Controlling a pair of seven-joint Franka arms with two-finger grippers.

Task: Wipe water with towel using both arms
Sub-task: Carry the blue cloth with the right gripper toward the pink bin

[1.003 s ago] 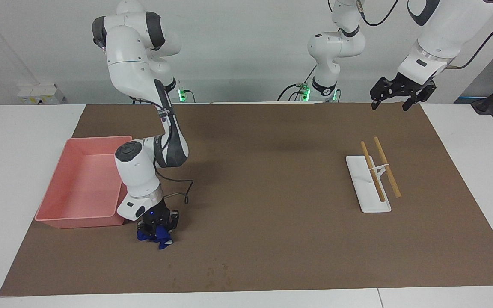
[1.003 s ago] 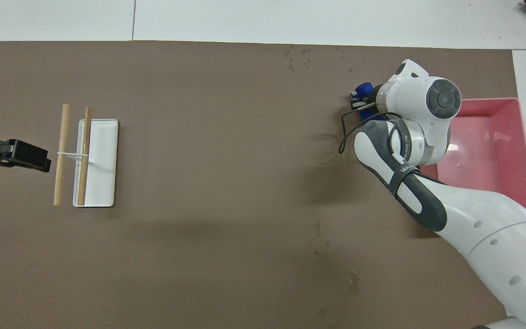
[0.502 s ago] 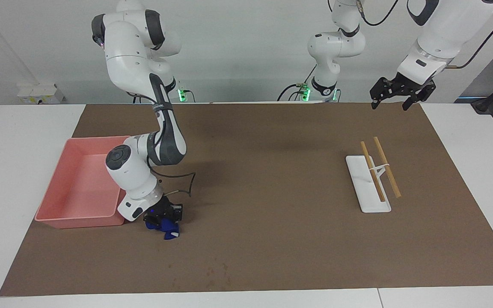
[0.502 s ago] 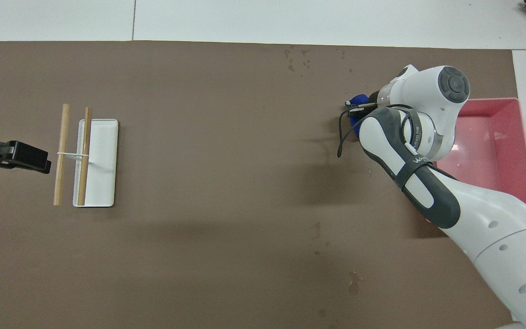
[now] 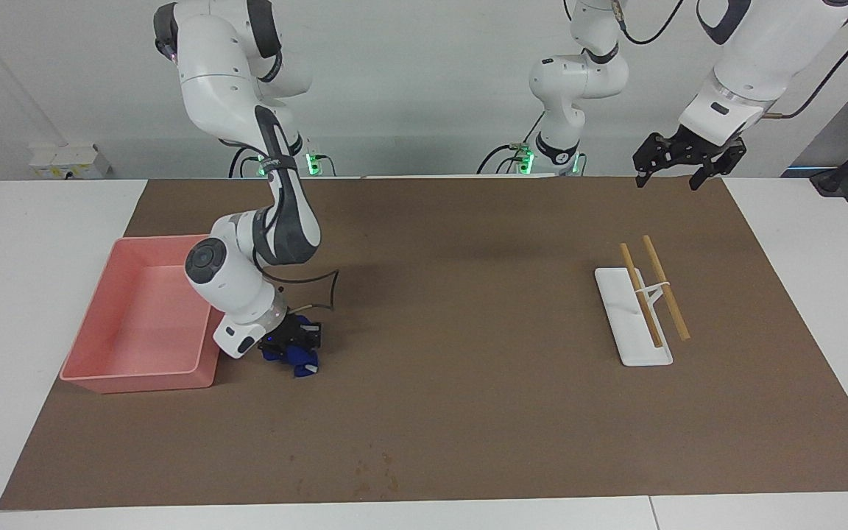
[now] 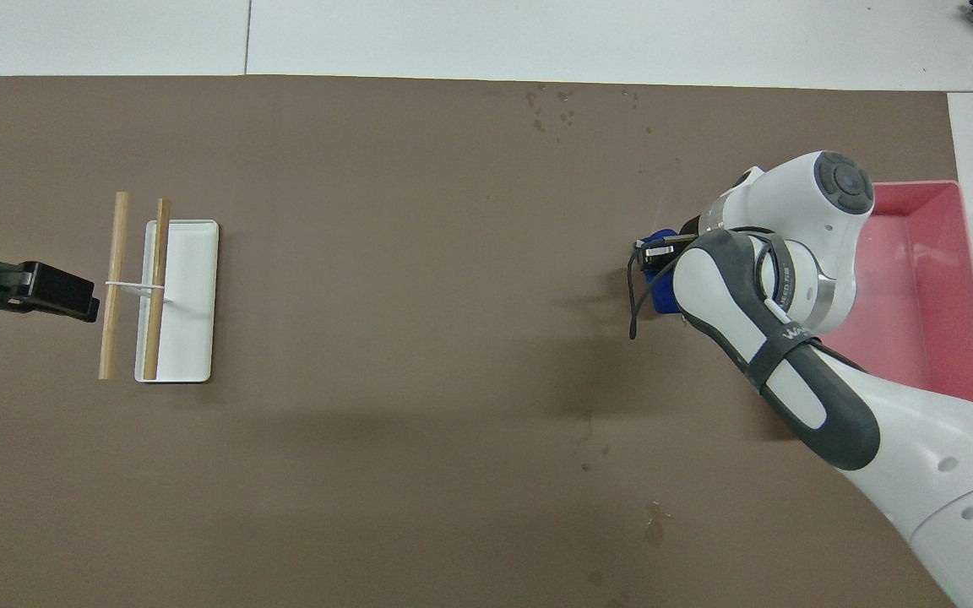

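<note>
The right claw (image 5: 293,352) is pinching the blue towel (image 5: 297,360) just above the brown mat (image 5: 468,412) beside the pink tray (image 5: 100,346), the left claw (image 5: 678,165) is waiting spread wide over the mat near the white stand, and the wet spots (image 5: 376,471) by the mat's edge are not wiped yet.

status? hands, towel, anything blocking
Right hand shut on towel, low over the mat beside pink tray. Left hand open, waiting over the mat's edge. Water spots unwiped; path to them unobstructed.
</note>
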